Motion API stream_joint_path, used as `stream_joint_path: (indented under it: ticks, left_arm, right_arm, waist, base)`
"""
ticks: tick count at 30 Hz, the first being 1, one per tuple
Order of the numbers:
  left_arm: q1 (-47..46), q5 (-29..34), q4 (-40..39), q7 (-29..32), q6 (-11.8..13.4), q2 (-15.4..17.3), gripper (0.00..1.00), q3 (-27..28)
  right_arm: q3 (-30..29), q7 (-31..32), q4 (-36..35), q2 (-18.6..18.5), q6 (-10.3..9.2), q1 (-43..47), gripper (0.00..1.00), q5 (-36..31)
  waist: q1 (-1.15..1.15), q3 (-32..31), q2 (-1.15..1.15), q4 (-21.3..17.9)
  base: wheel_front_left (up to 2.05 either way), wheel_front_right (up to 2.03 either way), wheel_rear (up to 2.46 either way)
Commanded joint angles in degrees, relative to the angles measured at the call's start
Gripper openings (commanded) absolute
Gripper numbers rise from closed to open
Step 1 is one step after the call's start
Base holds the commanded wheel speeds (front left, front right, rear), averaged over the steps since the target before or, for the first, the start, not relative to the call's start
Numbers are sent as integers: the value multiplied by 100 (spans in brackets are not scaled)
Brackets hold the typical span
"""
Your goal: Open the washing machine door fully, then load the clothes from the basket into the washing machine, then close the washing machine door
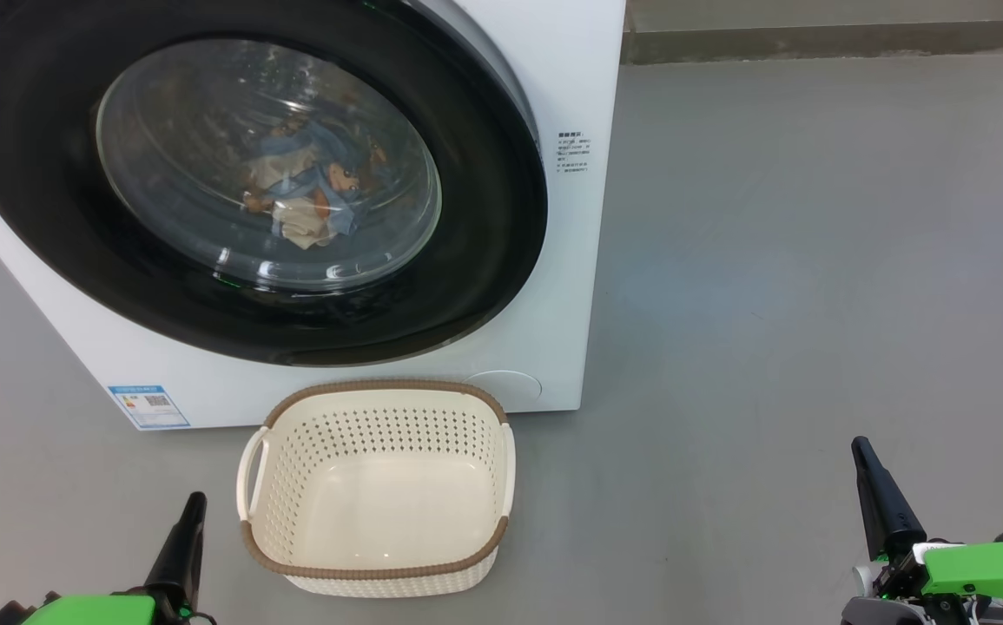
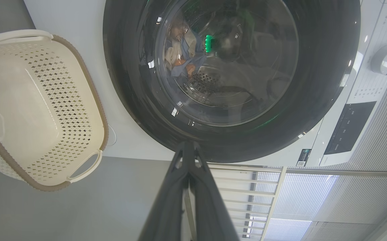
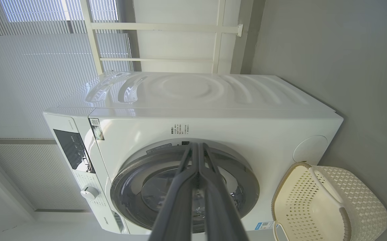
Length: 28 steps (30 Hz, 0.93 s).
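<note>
The washing machine (image 1: 579, 78) is standing on the grey floor (image 1: 796, 286), and the washing machine door (image 1: 484, 226) is sitting shut flat against its front. The clothes (image 1: 310, 195) are lying inside the machine, showing blue and cream through the door's glass. The basket (image 1: 379, 384) is resting on the floor just in front of the machine, below the door, its bare bottom showing. The left tool (image 1: 195, 508) and the right tool (image 1: 862, 453) are hanging in front of the machine, apart from it, each with its fingers pressed together and pinching nothing.
</note>
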Motion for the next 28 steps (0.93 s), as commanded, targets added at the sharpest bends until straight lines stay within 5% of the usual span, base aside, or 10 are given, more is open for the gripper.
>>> stream_joint_path:
  ticks: [1,28]
  left_arm:
    - [-266,-44,-175,20,-16,71,0,200]
    - [-266,-43,-176,20,-16,71,0,200]
  right_arm:
    - [128,49,-170,-20,9,-186,0,19]
    - [128,49,-170,-20,9,-186,0,20]
  waist:
    - [0,0,-1,0]
    - [0,0,-1,0]
  base:
    - [0,0,0]
    - [0,0,0]
